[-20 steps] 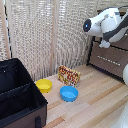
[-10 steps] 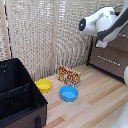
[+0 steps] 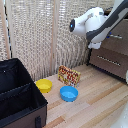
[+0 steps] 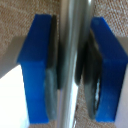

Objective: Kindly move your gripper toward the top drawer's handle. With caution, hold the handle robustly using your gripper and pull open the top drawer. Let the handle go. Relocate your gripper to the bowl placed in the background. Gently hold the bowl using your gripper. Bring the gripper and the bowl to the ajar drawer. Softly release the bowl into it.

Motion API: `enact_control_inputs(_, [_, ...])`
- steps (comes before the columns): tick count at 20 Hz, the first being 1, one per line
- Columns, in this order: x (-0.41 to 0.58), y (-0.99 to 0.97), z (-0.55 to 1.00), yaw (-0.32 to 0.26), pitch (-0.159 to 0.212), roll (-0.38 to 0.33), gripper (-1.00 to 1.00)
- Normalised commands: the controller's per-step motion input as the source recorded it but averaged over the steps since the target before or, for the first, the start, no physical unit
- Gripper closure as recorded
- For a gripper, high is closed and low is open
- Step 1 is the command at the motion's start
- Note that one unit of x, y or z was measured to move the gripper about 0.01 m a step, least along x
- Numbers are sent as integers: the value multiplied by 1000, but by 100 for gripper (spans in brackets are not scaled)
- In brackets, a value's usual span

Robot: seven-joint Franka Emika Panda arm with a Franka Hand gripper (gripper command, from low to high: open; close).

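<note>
In the wrist view, my gripper (image 4: 74, 70) has its blue-tipped fingers (image 4: 37, 65) on both sides of the silver handle (image 4: 75, 30), with the dark pads pressed against the bar. In the exterior view, the white arm reaches down from the upper right and the gripper head (image 3: 94, 45) is at the front of the top drawer (image 3: 119, 42) of the brown dresser. The fingertips and the held bar are hidden there by the head. The yellow bowl (image 3: 44, 85) sits on the wooden floor by the curtain, beside the blue bowl (image 3: 69, 93).
A large black open case (image 3: 17, 97) fills the exterior view's left. A small patterned box (image 3: 69, 76) stands behind the bowls. The lower drawer's bar (image 3: 108, 60) is below the gripper. A pale slatted curtain (image 3: 40, 35) backs the scene.
The arm and its head have shifted toward the exterior view's left, away from the dresser. The bowls, box and case have not moved.
</note>
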Motion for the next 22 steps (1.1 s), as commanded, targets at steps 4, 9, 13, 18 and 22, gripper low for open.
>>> enact_control_inputs(4, [109, 876, -156, -130, 0, -12, 100])
enact_control_inputs(9, [278, 722, -92, -67, 26, -67, 100])
enact_control_inputs(13, [448, 321, 0, 40, 74, -93, -100])
enact_control_inputs(18, [222, 142, -46, 0, 15, 10, -100])
enact_control_inputs(22, [322, 438, -164, 0, 0, 0, -100])
